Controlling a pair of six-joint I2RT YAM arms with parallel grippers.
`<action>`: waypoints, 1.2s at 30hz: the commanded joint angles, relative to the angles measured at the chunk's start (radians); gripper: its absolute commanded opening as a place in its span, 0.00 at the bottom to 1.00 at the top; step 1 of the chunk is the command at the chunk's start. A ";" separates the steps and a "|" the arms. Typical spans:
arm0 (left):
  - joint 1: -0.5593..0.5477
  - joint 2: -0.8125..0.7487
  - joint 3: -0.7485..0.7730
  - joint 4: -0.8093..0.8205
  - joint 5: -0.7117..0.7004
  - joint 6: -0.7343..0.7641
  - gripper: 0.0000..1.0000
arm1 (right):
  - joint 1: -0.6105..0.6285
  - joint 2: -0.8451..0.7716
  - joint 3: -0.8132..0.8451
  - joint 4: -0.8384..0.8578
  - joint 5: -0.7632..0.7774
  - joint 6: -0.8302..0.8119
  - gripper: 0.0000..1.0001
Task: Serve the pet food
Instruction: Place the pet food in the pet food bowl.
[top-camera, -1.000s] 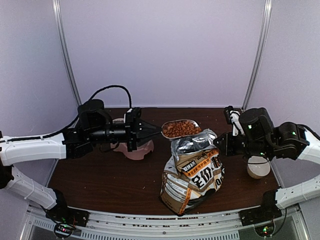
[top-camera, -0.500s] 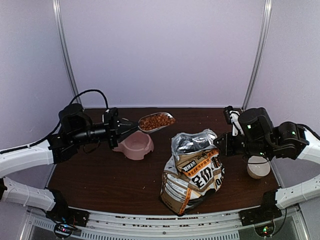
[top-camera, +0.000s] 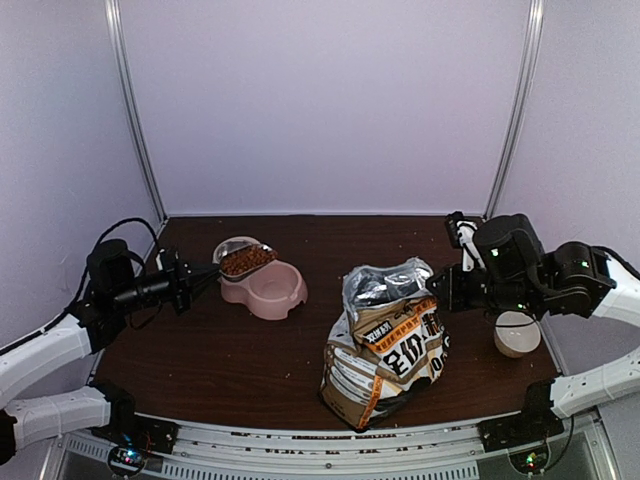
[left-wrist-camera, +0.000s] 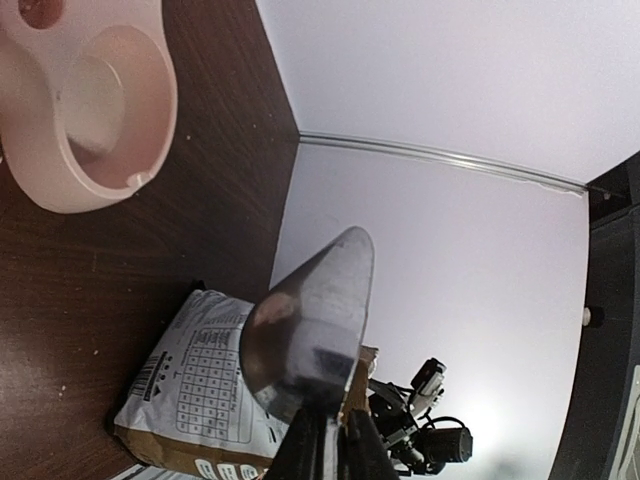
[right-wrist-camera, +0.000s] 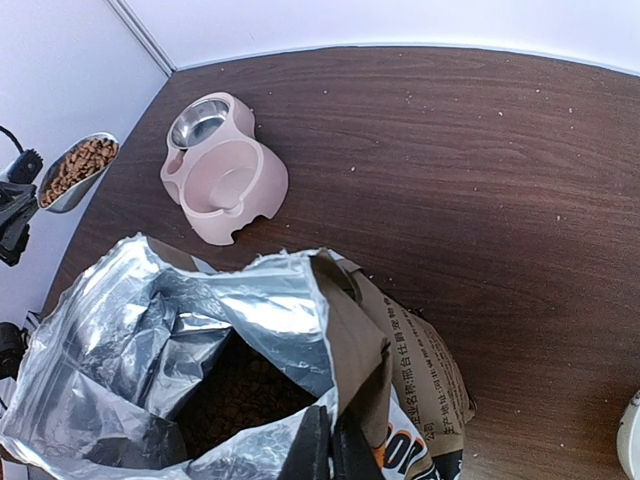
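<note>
My left gripper (top-camera: 208, 271) is shut on the handle of a shiny metal scoop (top-camera: 247, 261) heaped with reddish-brown pet food (top-camera: 246, 260). It holds the scoop above the left end of the pink double-basin feeder (top-camera: 290, 298). The left wrist view shows the scoop's underside (left-wrist-camera: 310, 320). In the right wrist view the loaded scoop (right-wrist-camera: 78, 168) hangs left of the feeder (right-wrist-camera: 225, 225), whose steel basin (right-wrist-camera: 200, 122) looks empty. My right gripper (top-camera: 437, 288) is shut on the rim of the open food bag (top-camera: 385, 345), with dark kibble inside (right-wrist-camera: 235, 395).
A white bowl (top-camera: 517, 335) sits on the dark wooden table to the right of the bag, below my right arm. White walls with metal corner posts close in the back and sides. Small crumbs dot the table behind the bag.
My left arm has drawn back to the left, carrying the loaded scoop from above the bag to over the feeder's left end and lower. My right gripper has kept still on the bag.
</note>
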 joint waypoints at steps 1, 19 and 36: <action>0.088 -0.005 -0.034 0.036 0.084 0.050 0.00 | -0.011 0.004 0.024 -0.041 0.061 -0.017 0.00; 0.140 0.346 0.149 -0.073 0.125 0.330 0.00 | -0.010 0.025 0.031 -0.012 0.046 -0.024 0.00; 0.141 0.586 0.431 -0.386 0.100 0.611 0.00 | -0.013 0.048 0.038 0.002 0.034 -0.051 0.00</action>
